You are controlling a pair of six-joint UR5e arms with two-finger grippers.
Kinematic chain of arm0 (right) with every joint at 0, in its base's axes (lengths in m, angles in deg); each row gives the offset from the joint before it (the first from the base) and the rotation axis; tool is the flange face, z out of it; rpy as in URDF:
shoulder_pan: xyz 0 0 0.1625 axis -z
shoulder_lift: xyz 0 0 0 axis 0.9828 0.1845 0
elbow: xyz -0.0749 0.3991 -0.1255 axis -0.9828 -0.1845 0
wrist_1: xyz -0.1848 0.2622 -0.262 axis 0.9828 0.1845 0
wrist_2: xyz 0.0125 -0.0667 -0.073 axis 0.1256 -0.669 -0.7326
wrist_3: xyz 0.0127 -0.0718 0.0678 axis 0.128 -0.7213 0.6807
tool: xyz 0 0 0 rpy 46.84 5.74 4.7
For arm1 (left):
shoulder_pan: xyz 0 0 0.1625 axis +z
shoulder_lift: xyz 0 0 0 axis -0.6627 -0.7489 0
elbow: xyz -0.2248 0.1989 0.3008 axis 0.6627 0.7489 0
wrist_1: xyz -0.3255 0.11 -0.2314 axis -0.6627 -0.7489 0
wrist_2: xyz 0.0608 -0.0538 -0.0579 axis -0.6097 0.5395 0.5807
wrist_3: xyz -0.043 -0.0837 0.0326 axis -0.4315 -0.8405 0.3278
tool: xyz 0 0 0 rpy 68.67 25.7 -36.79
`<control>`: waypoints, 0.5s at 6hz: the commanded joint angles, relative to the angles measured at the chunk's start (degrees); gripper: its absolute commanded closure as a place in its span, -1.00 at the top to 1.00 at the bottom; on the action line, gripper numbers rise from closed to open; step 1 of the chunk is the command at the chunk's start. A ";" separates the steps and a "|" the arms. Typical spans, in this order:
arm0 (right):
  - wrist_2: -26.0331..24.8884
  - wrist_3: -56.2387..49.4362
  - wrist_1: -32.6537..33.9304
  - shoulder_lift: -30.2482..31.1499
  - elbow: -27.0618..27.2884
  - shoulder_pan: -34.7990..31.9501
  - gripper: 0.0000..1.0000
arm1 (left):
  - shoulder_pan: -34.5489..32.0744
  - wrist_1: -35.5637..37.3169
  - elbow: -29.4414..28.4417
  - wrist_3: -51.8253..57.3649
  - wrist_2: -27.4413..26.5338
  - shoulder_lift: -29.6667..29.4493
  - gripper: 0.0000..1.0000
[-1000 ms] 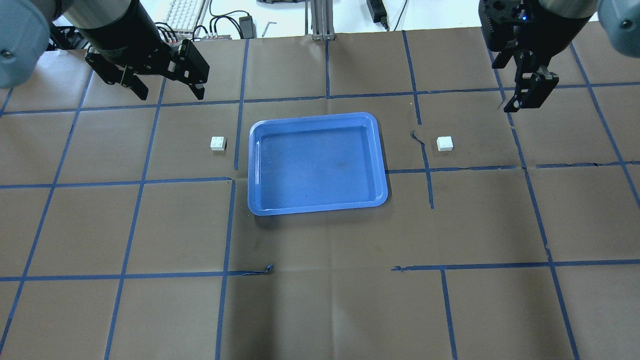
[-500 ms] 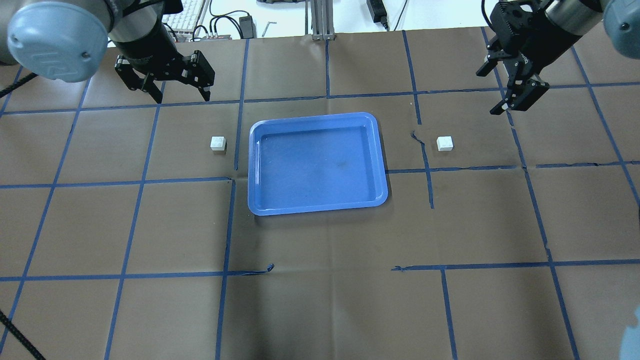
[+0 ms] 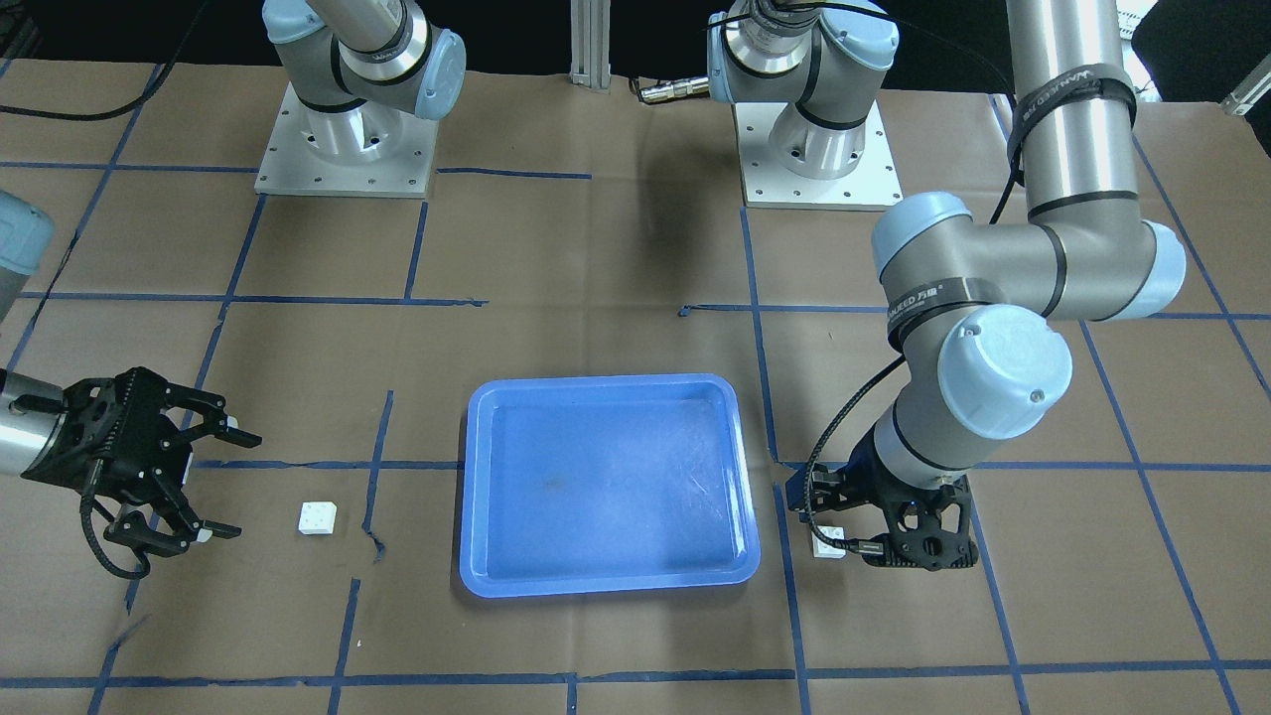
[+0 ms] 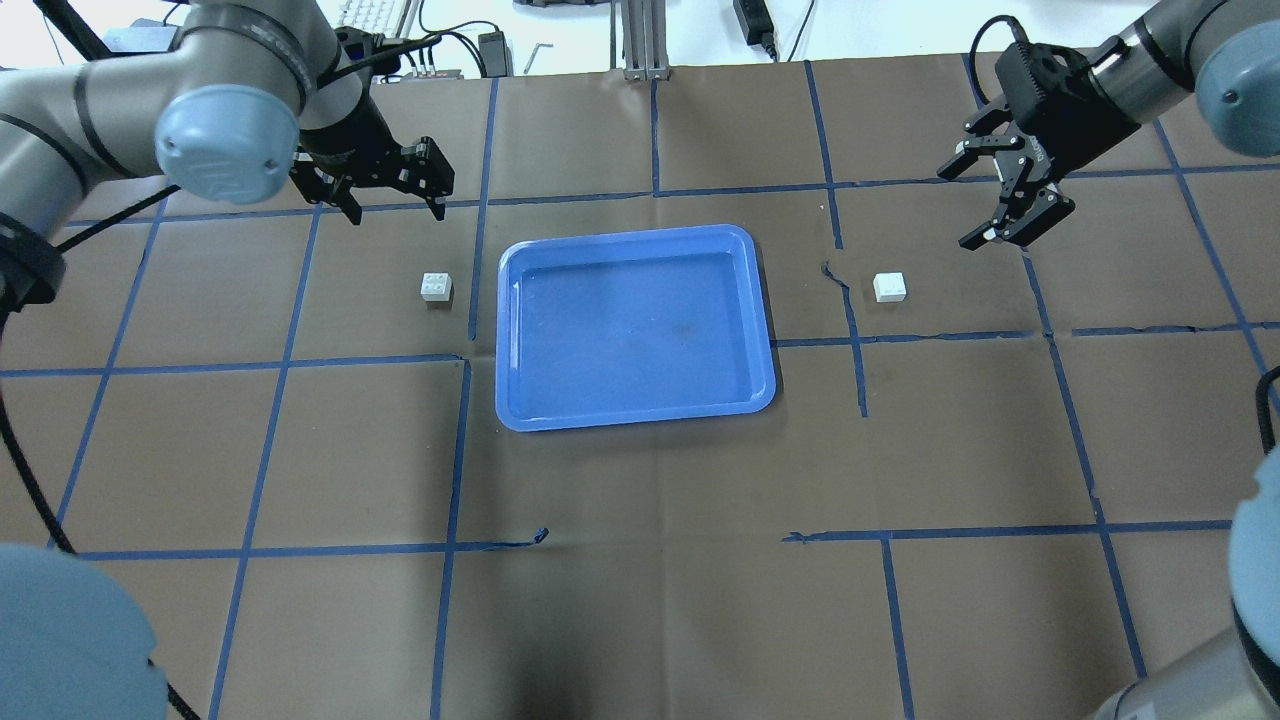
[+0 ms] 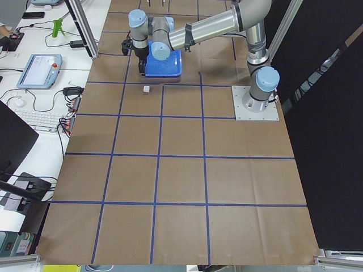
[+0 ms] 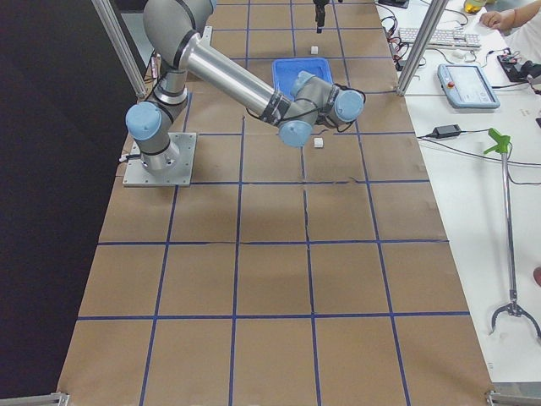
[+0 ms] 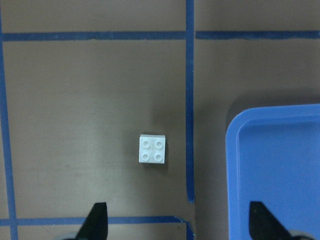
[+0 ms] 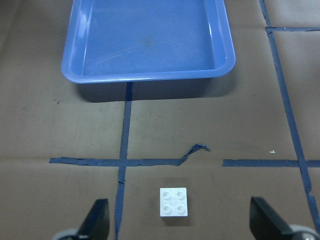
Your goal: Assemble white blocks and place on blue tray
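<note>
The blue tray (image 4: 640, 330) lies empty at the table's middle. One white block (image 4: 435, 287) lies just left of it, the other white block (image 4: 889, 287) to its right; both sit studs up on the paper. My left gripper (image 4: 397, 205) is open and empty, hovering beyond the left block, which shows between its fingertips in the left wrist view (image 7: 152, 150) beside the tray (image 7: 275, 165). My right gripper (image 4: 957, 208) is open and empty, up and right of the right block, which shows in the right wrist view (image 8: 174, 201) in front of the tray (image 8: 150, 45).
Brown paper with a blue tape grid covers the table. A loose curl of tape (image 4: 535, 538) lies nearer the robot than the tray. The two arm bases (image 3: 343, 149) stand at the robot's side. Cables and a keyboard (image 4: 375, 25) lie past the far edge.
Both arms have swung inward and lower. The left gripper has moved right, toward the left block. The right gripper has turned and come down nearer the right block. Blocks and tray are unmoved.
</note>
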 commanded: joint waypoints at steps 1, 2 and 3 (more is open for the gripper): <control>3.54 -3.53 3.19 -4.76 2.03 1.70 0.99 | 0.05 4.72 0.26 6.71 -0.41 -5.55 0.98; 4.68 -3.62 6.42 -5.74 4.13 1.70 0.99 | 0.05 7.36 0.44 7.45 -0.58 -7.05 0.98; 4.61 -4.49 11.41 -6.62 7.28 1.70 0.99 | 0.05 8.09 1.48 7.89 -2.32 -7.67 0.98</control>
